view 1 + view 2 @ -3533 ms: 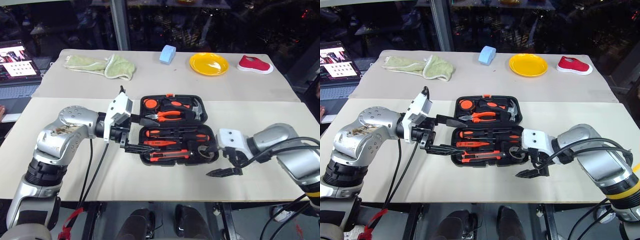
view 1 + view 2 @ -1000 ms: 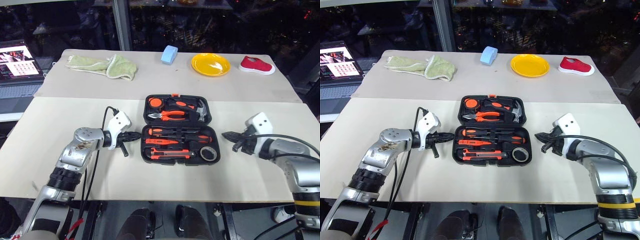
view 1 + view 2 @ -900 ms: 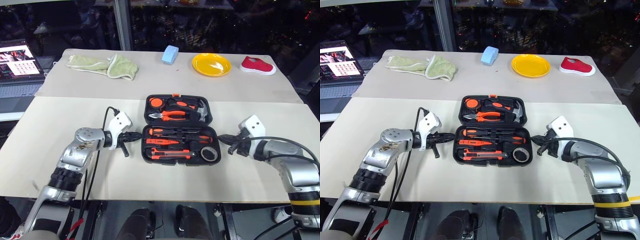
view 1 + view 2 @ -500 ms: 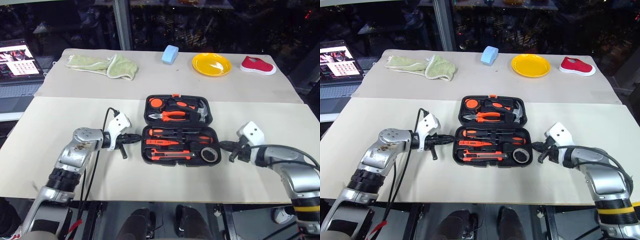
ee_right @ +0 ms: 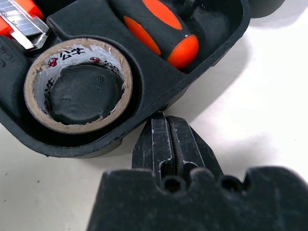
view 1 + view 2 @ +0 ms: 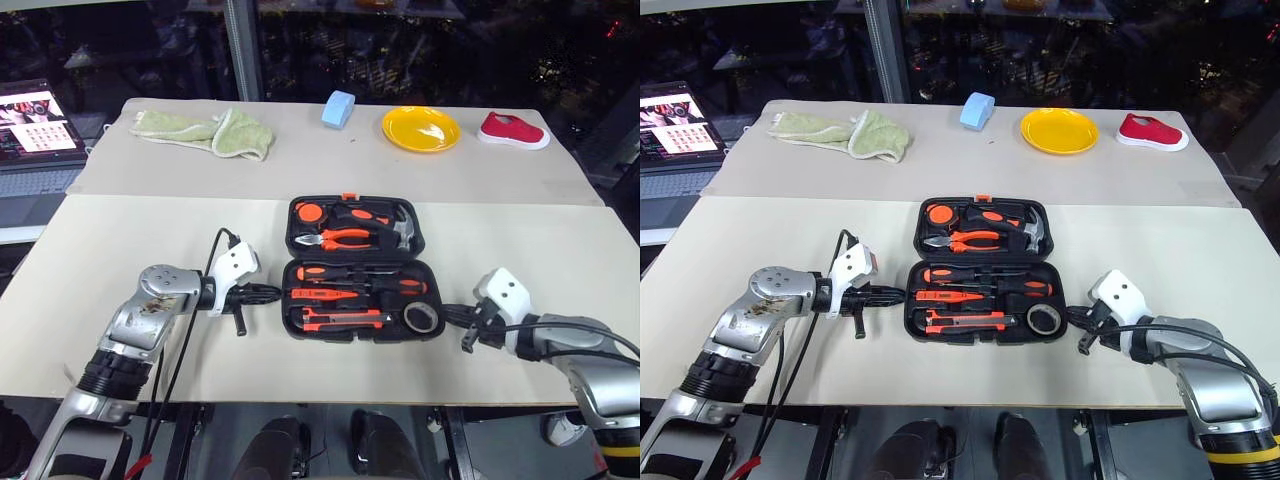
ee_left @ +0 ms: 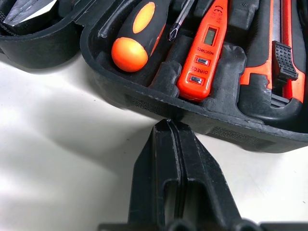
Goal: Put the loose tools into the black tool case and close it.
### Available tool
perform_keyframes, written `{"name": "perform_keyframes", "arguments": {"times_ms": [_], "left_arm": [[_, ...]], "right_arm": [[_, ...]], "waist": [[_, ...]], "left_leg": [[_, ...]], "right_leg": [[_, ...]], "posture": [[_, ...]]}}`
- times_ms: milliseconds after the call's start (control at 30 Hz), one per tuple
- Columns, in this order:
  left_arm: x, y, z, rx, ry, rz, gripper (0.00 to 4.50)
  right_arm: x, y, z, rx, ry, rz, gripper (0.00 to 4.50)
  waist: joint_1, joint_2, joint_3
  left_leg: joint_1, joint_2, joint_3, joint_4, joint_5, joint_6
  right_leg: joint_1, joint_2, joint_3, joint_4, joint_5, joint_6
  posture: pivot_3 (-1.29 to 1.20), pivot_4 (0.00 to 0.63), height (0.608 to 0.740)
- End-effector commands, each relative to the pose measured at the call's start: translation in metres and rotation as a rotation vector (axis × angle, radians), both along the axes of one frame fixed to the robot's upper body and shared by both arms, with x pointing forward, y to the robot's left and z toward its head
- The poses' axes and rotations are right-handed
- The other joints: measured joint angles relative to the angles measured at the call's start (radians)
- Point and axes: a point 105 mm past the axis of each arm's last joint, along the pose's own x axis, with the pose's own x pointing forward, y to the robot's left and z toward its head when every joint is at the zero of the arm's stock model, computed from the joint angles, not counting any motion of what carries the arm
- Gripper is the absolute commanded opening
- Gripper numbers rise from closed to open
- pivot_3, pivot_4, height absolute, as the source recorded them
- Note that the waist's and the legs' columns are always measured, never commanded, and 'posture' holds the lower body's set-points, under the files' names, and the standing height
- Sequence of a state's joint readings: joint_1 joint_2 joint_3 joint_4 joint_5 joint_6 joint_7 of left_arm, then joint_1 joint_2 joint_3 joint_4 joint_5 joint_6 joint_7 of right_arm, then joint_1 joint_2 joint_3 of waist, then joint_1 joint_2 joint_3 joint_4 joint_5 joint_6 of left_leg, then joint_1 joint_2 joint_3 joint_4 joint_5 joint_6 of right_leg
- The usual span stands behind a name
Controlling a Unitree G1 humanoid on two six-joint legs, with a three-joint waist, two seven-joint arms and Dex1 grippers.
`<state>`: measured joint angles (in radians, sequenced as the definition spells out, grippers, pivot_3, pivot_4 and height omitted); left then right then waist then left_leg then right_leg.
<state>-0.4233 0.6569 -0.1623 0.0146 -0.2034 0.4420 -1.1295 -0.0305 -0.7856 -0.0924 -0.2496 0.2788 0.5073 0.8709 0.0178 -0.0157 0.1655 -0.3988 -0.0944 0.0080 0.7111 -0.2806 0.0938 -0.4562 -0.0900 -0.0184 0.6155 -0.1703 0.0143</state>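
Observation:
The black tool case (image 6: 357,258) lies open on the table. In its near half sit two screwdrivers (image 6: 355,272), the tester pen (image 7: 204,53), the utility knife (image 6: 340,320) and the tape roll (image 5: 72,50). My left gripper (image 6: 272,291) is shut and empty, its tips right at the case's left wall (image 7: 144,101) beside a screwdriver handle (image 7: 137,38). Shut as well, my right gripper (image 6: 447,311) holds nothing; its tips (image 5: 161,120) meet the case's right wall next to the tape roll.
Pliers (image 6: 335,238), a hammer (image 6: 400,228) and a tape measure (image 6: 306,212) fill the case's far half. Along the far table lie a green cloth (image 6: 205,132), a blue sponge (image 6: 337,107), a yellow plate (image 6: 420,128) and a red shoe (image 6: 513,131). A laptop (image 6: 35,125) stands at the far left.
Both hands have moved to the case's sides and sunk, the left one much further. The right gripper's tips have come in against the case's right side by the tape roll. The case has slid a little toward the table's front edge.

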Motion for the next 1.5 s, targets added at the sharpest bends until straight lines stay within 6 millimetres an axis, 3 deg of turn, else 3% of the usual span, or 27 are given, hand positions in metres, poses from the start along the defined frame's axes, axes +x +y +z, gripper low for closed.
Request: {"name": "perform_keyframes", "arguments": {"times_ms": [33,233,533,867,967,1067,1133,1167,1267,1300,1433,1467,1500], "left_arm": [[-0.016,-0.018,0.005,-0.039,0.004,-0.117,0.03],[-0.029,-0.014,0.002,-0.033,0.039,-0.136,0.03],[-0.063,-0.009,-0.004,0.001,0.12,-0.214,0.03],[-0.05,0.012,-0.015,0.078,0.093,-0.098,0.03],[-0.046,0.02,-0.015,0.088,0.091,-0.058,0.03],[-0.038,0.046,-0.013,0.119,0.113,0.031,0.03],[-0.035,0.065,-0.009,0.128,0.14,0.08,0.42],[-0.032,0.072,-0.006,0.128,0.151,0.102,0.67],[-0.014,0.08,0.009,0.069,0.171,0.179,1.85],[-0.006,0.078,0.016,0.028,0.182,0.203,2.01],[0.018,0.059,0.036,-0.098,0.293,0.252,3.35],[0.02,0.055,0.038,-0.108,0.318,0.255,3.9],[0.023,0.046,0.041,-0.128,0.351,0.251,4.12]], "right_arm": [[-0.012,0.026,0.02,0.051,-0.059,0.151,0.0],[-0.028,0.026,0.015,0.04,-0.016,0.193,0.0],[-0.051,0.025,0.009,0.035,0.038,0.216,0.0],[-0.061,0.026,-0.002,0.009,0.069,0.188,0.0],[-0.057,0.016,-0.002,-0.025,0.063,0.147,0.0],[-0.054,-0.011,0.007,-0.07,0.064,0.081,0.0],[-0.053,-0.029,0.017,-0.081,0.072,0.04,0.0],[-0.051,-0.037,0.023,-0.076,0.079,0.02,0.58],[-0.043,-0.046,0.04,-0.012,0.087,-0.018,1.67],[-0.037,-0.048,0.047,0.02,0.083,-0.036,1.83],[-0.01,-0.045,0.067,0.149,0.097,-0.092,3.16],[-0.006,-0.043,0.07,0.168,0.106,-0.096,3.63],[0.0,-0.038,0.073,0.194,0.119,-0.093,3.85]], "waist": [[0.0,0.0,0.0],[-0.003,0.0,0.0],[-0.005,0.0,0.0],[-0.003,0.0,0.0],[-0.003,0.0,0.0],[-0.003,0.0,0.0],[-0.006,0.0,0.0],[-0.006,0.0,0.0],[-0.004,0.0,0.0],[-0.004,0.0,0.0],[0.001,0.0,0.0],[0.001,0.0,0.0],[0.0,-0.001,0.0]], "left_leg": [[0.0,0.0,0.0,0.0,0.0,0.0],[0.0,0.0,0.0,0.0,0.0,0.0],[0.001,0.0,0.0,0.0,-0.002,-0.003],[0.008,0.001,0.0,-0.001,-0.002,-0.004],[0.011,0.001,0.0,-0.001,-0.003,-0.003],[0.016,0.002,0.0,-0.001,-0.004,-0.002],[0.017,0.002,0.0,-0.001,-0.004,-0.001],[0.018,0.002,0.0,-0.001,-0.005,0.0],[0.022,0.003,0.0,-0.001,-0.007,0.004],[0.022,0.003,0.0,-0.001,-0.007,0.004],[0.019,0.003,0.0,0.002,-0.007,0.003],[0.018,0.002,0.0,0.002,-0.006,0.003],[0.018,0.002,0.0,0.002,-0.006,0.003]], "right_leg": [[0.0,0.0,0.0,0.0,0.0,0.0],[0.0,0.0,0.0,0.0,0.0,0.0],[0.001,0.0,0.0,-0.001,0.0,0.0],[0.005,0.0,0.001,-0.001,0.0,0.0],[0.009,0.0,0.001,-0.002,-0.001,0.001],[0.016,0.0,0.0,-0.002,-0.001,0.001],[0.016,0.0,0.0,-0.002,-0.001,0.001],[0.016,0.0,0.001,-0.003,-0.001,0.001],[0.019,0.001,0.0,-0.003,-0.001,0.002],[0.019,0.001,0.0,-0.003,-0.002,0.002],[0.019,0.001,0.0,-0.003,-0.002,0.003],[0.018,0.001,-0.001,-0.003,0.0,0.002],[0.018,0.0,0.0,-0.003,0.0,0.002]], "posture": [[0.0,0.15,0.732],[0.0,0.15,0.732],[0.0,0.15,0.732],[0.0,0.15,0.732],[0.0,0.15,0.732],[0.0,0.15,0.732],[0.0,0.15,0.732],[0.0,0.15,0.732],[0.0,0.15,0.732],[0.0,0.15,0.732],[0.0,0.15,0.732],[0.0,0.15,0.732],[0.0,0.15,0.732]]}}
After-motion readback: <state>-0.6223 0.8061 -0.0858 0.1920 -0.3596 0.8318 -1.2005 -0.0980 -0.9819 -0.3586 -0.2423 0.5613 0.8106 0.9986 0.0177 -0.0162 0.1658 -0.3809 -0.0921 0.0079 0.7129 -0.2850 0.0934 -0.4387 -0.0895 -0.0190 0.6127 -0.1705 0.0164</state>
